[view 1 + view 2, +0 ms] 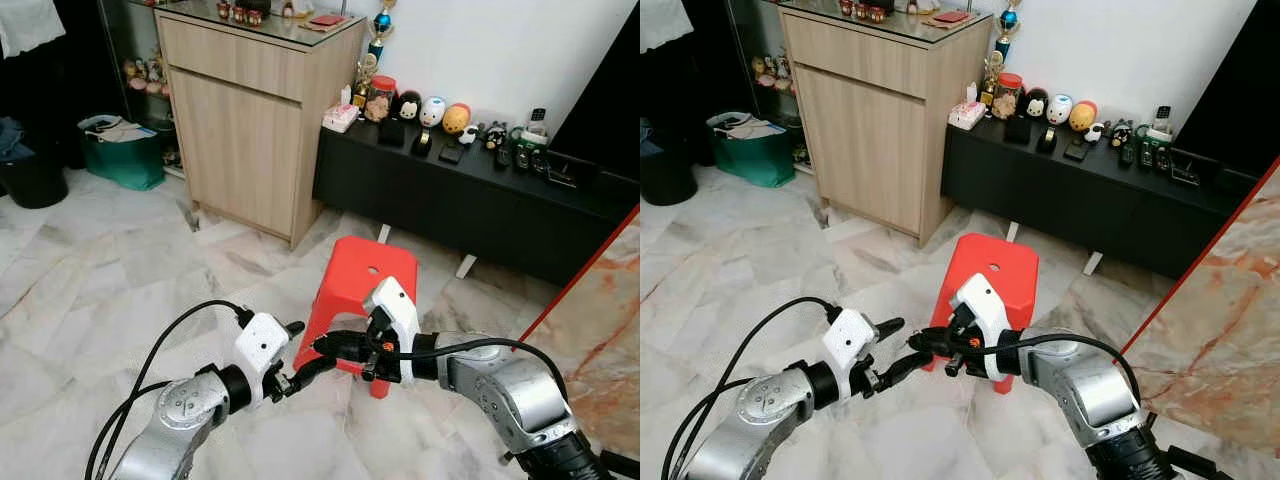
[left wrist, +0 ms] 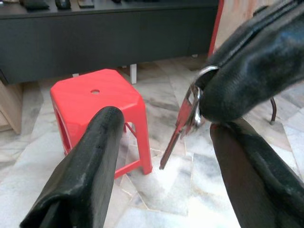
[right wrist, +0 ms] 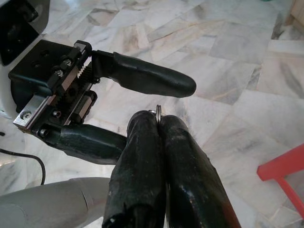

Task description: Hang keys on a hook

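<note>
Both arms raised in front of the body, tips meeting over the marble floor (image 1: 90,290).

Right gripper (image 1: 322,346): jaws pressed together, pinching the ring of the keys (image 2: 183,124); a key blade hangs down from the ring, seen from the left wrist. In the right wrist view the ring just pokes out between the closed fingers (image 3: 142,156).

Left gripper (image 1: 291,354): jaws spread wide, one finger either side of the right gripper's tip. Nothing held; keys sit in the gap between its fingers (image 2: 85,171), whether touching cannot be told.

Just beyond the grippers, at 12 o'clock: red stool (image 1: 358,290) on the floor.

Farther, 1 to 2 o'clock: low black bench (image 1: 470,205) against the white wall, carrying small figurines (image 1: 432,112) and remote controls (image 1: 521,157).

At 11 o'clock: tall wooden cabinet (image 1: 250,130).

Far at 10 o'clock: green bag (image 1: 122,152) on the floor.
</note>
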`<state>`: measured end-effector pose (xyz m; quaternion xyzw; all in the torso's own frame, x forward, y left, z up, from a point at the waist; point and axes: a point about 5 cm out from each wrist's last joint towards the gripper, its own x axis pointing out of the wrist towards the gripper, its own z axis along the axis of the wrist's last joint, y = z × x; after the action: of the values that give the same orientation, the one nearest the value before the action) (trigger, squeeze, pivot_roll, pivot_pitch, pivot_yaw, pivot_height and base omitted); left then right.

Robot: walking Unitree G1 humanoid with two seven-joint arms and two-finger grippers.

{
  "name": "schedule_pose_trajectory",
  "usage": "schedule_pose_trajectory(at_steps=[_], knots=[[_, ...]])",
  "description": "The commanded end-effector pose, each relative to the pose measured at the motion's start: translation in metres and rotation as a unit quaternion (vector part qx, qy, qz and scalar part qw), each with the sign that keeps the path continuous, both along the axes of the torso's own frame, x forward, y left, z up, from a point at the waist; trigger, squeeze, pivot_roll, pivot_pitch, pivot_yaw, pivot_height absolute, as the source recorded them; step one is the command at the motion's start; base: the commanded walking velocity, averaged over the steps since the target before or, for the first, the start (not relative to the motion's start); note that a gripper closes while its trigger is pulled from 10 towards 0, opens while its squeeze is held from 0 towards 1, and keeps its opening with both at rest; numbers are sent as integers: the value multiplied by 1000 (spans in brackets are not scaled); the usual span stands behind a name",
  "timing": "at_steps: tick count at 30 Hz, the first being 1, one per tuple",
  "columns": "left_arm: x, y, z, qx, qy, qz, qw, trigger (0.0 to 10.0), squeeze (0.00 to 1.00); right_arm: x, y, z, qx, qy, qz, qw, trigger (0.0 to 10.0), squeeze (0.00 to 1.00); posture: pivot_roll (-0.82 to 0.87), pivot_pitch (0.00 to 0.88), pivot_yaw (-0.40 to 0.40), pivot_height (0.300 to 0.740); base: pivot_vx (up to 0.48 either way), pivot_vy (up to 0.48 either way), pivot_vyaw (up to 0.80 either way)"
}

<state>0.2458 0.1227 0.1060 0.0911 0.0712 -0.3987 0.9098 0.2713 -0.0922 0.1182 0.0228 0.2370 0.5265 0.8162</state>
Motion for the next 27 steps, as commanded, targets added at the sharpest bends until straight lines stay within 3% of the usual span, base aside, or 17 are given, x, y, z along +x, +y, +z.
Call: schedule_pose_trajectory(at_steps=[1,5,6,7,8,10,11,27], knots=[[2,-4,13,-14,-28,-8,999,7255,0,-1,-2,3,3,-3,-5,1000,10000,0,98,0,-168,740,0,0,0],[2,-4,15,-21,-27,-9,999,6118,0,-1,-1,3,7,0,-8,1000,10000,0,99,0,-165,740,0,0,0],[2,-4,15,-20,-27,-10,999,5255,0,-1,-1,3,7,-1,-8,1000,10000,0,99,0,-164,740,0,0,0],[2,-4,15,-20,-27,-10,999,5255,0,-1,-1,3,7,-1,-8,1000,10000,0,99,0,-164,740,0,0,0],[1,-4,15,-19,-26,-11,999,1961,0,-1,-1,3,8,-1,-9,1000,10000,0,99,0,-164,740,0,0,0],[1,-4,14,-19,-26,-11,999,1961,0,-1,-1,3,8,0,-9,1000,10000,0,100,0,-164,740,0,0,0],[1,-4,15,-19,-27,-12,999,0,0,-1,-1,3,9,-1,-9,1000,10000,0,100,0,-163,740,0,0,0],[-1,-5,15,-19,-26,-21,999,0,0,0,-1,3,9,-3,-14,1000,10000,0,101,0,-162,740,0,0,0]])
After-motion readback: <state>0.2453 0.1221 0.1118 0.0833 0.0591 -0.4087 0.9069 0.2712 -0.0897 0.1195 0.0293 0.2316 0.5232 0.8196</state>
